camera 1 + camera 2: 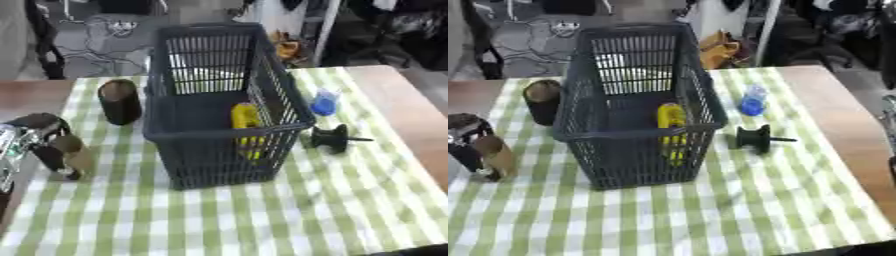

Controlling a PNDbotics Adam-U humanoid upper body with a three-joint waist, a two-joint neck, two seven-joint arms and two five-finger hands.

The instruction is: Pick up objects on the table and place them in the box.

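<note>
Nearest: bare green-and-white checked cloth (262, 220) across the front of the table. Just beyond, at the left edge, the left hand (39, 145), black with silver parts, fingers curled around a small brownish object (74, 155) resting low on the cloth; exact shape not clear. Right hand only partly visible, at the right edge of the right eye view.

Mid-table: dark slatted basket (219, 145), standing in for the box, upright, already holding one yellow item (247, 120) against its right inner wall. So, by judgement, one piece in and several left.

Right of the basket, close beside its front corner, a black spool-like piece with a thin stem (337, 139) lying on the cloth. A little farther back, a small blue-and-clear object (325, 103), apart from the basket. On the left, near the basket's back corner, a dark upright cylinder (119, 102) with a brownish top.

Remaining, apparently: the brownish object in hand, the cylinder, the spool piece, the blue object.
</note>
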